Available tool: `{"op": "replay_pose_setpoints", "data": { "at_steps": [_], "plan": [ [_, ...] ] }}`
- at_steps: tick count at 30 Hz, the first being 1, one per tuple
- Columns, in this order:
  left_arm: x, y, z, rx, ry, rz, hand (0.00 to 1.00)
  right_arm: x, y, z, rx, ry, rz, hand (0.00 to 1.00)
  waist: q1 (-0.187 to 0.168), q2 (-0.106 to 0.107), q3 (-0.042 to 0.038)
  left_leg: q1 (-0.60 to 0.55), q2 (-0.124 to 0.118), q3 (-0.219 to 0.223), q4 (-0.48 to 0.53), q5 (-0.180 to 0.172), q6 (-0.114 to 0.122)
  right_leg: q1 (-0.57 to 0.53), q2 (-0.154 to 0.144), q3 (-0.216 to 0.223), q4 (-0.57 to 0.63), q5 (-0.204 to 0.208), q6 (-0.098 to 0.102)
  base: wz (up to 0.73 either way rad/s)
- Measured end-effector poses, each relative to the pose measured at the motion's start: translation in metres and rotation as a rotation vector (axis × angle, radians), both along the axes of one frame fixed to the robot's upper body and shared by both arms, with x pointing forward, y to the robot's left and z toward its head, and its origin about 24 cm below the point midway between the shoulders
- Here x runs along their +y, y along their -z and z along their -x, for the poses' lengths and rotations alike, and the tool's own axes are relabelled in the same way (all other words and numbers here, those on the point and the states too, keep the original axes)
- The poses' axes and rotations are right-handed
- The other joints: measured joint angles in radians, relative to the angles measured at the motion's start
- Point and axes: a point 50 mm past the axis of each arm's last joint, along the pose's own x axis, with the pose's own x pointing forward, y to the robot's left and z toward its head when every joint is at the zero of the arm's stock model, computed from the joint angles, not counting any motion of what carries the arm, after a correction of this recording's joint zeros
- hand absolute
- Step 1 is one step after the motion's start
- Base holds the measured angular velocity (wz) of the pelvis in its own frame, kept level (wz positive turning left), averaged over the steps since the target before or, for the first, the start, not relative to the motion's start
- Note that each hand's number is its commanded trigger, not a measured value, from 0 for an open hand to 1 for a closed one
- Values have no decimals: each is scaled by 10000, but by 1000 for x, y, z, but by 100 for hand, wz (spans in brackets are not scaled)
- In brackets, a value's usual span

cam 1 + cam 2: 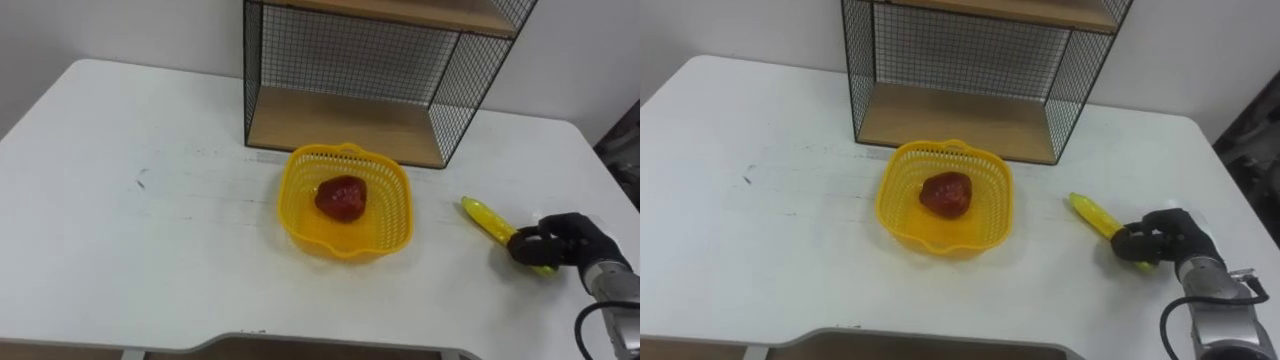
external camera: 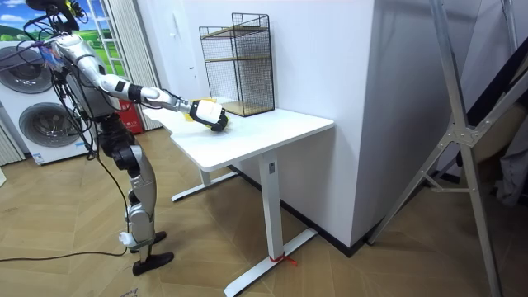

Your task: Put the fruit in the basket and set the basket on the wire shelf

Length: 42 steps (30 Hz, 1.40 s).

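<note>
My robot at the white table's (image 2: 280,129) end, right hand (image 2: 217,119) out over the top, near the wire shelf (image 2: 239,62).

Latticed basket (image 1: 386,228) and long fruit (image 1: 481,216) are yellow, the round fruit (image 1: 341,198) dark red (wire shelf (image 1: 340,50) black-gridded, table (image 1: 120,230) white).

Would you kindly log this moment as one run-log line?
right hand: shut on yellow fruit, right of basket | red fruit: in basket | basket: on table before shelf, not yet shelved

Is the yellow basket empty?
Not empty: a red fruit lies inside the basket. The yellow fruit is outside, in the right hand.
</note>
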Motion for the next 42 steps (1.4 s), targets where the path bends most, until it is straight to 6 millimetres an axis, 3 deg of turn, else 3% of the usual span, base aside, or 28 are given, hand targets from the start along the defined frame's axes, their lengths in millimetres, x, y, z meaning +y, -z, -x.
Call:
{"op": "replay_pose_setpoints", "data": {
  "at_steps": [5, 7, 10, 15, 19, 25, 28, 35, 42],
  "plan": [
    [0, 0, -3, -58, -11, 0, 0, 9, -14, -13, -404, -466, 158, 100, 4, 153, 8, 11, 24, 120, -32, 2, 2, -160, 19, 238, 156, 8, -9, -12],
    [0, 0, -4, -83, 2, -7, 0, 20, -24, -22, -1001, -936, 114, 100, -3, 255, 51, -22, 30, 192, -76, 5, 7, -269, 22, 272, 207, 8, -9, -11],
    [0, 0, -6, -156, 36, -16, 0, 34, -43, -32, -1898, -1603, 124, 100, -13, 345, -6, -57, 28, 231, -117, 7, 9, -321, 12, 291, 206, 8, -8, -3],
    [1, 0, -11, -301, 97, -28, 0, 53, -73, -45, -3614, -2063, -548, 100, 4, 248, -77, -73, 38, 238, -102, 7, 9, -299, 12, 252, 196, 8, -7, 3],
    [-3, 1, -11, -323, 471, 95, 0, 62, -86, -48, -4341, -2287, -847, 100, 195, 269, -50, -58, 39, 322, -113, 6, 9, -258, -1, 254, 196, 16, 6, -4],
    [-6, 2, -4, -128, 556, 174, 0, 74, -97, -50, -4854, -2736, -1177, 100, 177, 417, 25, -131, 46, 319, -122, 2, 11, -266, 0, 219, 220, 20, 12, 0],
    [-9, 3, -3, -33, 746, 253, 0, 76, -100, -51, -5004, -2795, -1273, 100, 182, 489, 15, -172, 47, 313, -122, 1, 12, -304, -1, 202, 233, 25, 18, 0],
    [-13, 4, 0, 39, 692, 357, 0, 83, -109, -48, -5440, -3136, -1323, 100, 214, 442, -31, -153, 46, 321, -76, 5, 14, -316, -2, 229, 254, 25, 18, 0],
    [-17, 5, -5, -102, 691, 456, 0, 104, -121, -48, -5971, -3972, -1487, 100, 236, 418, -35, -110, 46, 314, -51, 5, 14, -236, 1, 233, 262, 25, 18, 0]
  ]
}}
